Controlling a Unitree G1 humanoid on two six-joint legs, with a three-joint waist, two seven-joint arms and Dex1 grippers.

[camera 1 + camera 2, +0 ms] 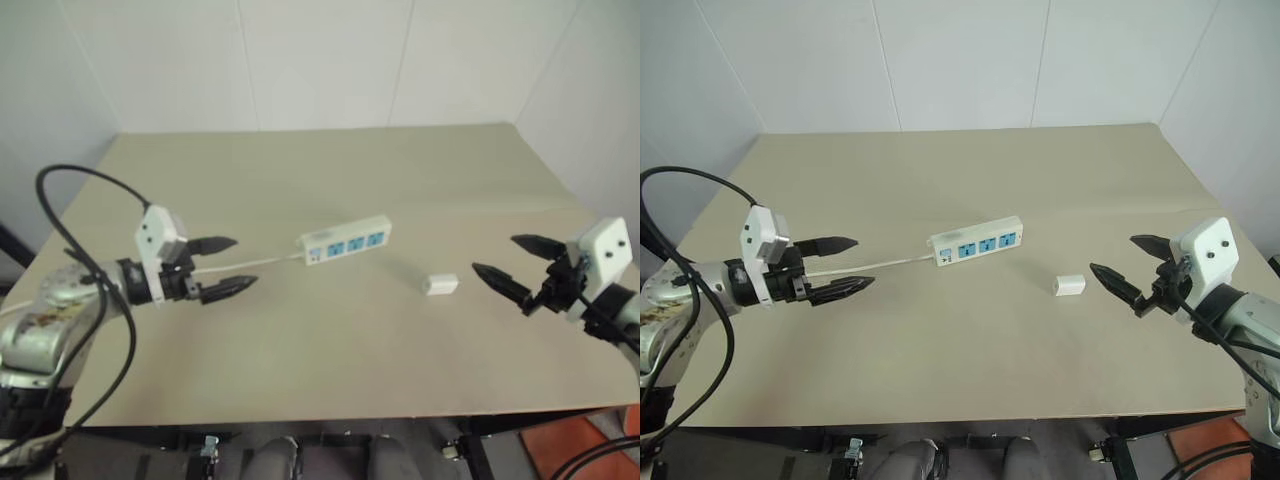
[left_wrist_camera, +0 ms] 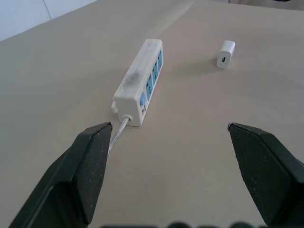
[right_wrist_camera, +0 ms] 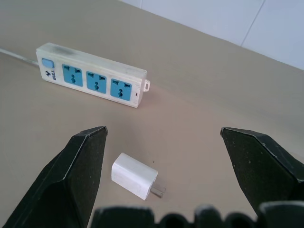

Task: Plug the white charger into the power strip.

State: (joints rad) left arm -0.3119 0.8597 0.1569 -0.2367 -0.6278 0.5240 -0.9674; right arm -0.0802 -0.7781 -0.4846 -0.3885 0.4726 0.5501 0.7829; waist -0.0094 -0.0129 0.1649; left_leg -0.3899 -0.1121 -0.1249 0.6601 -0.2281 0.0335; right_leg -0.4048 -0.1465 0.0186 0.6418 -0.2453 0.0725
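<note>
The power strip (image 1: pixel 346 241) lies flat near the table's middle, its three blue sockets facing the table's front edge and its thin cord (image 1: pixel 250 263) trailing left. The white charger (image 1: pixel 440 285) lies on its side to the strip's right, prongs showing in the right wrist view (image 3: pixel 135 176). My left gripper (image 1: pixel 225 266) hovers open left of the strip, over the cord, pointing at the strip's switch end (image 2: pixel 135 102). My right gripper (image 1: pixel 505 263) hovers open just right of the charger, pointing at it, with nothing between its fingers.
The beige table (image 1: pixel 330 170) stretches back to white walls. Its front edge (image 1: pixel 330 418) runs below both arms. A black cable (image 1: pixel 95 260) loops over my left arm.
</note>
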